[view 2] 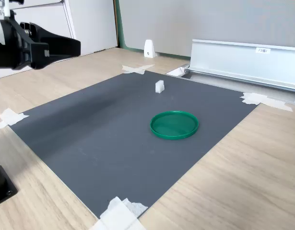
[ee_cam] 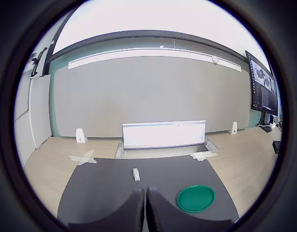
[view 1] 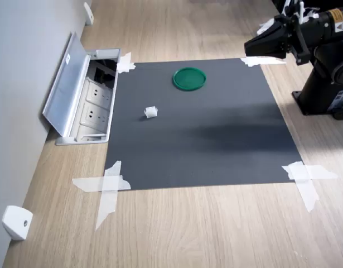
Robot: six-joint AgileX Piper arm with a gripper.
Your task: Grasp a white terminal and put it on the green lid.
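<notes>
The white terminal (view 1: 151,112) (view 2: 159,86) (ee_cam: 136,174), a tiny ridged block, stands alone on the black mat. The green lid (view 1: 189,79) (view 2: 174,124) (ee_cam: 196,198) lies flat on the same mat, a short way from the terminal, with nothing on it. My gripper (view 1: 248,47) (view 2: 78,47) (ee_cam: 145,191) hangs high above the mat's edge, far from both. Its two dark fingers are pressed together in the wrist view, with nothing between them.
The black mat (view 1: 216,139) is taped to the wooden table top with white strips (view 1: 107,187). An open desk socket box (view 1: 87,106) with a raised metal flap borders the mat by the wall. A white wedge piece (view 1: 16,222) sits near the wall. The arm's base (view 1: 327,95) stands beside the mat.
</notes>
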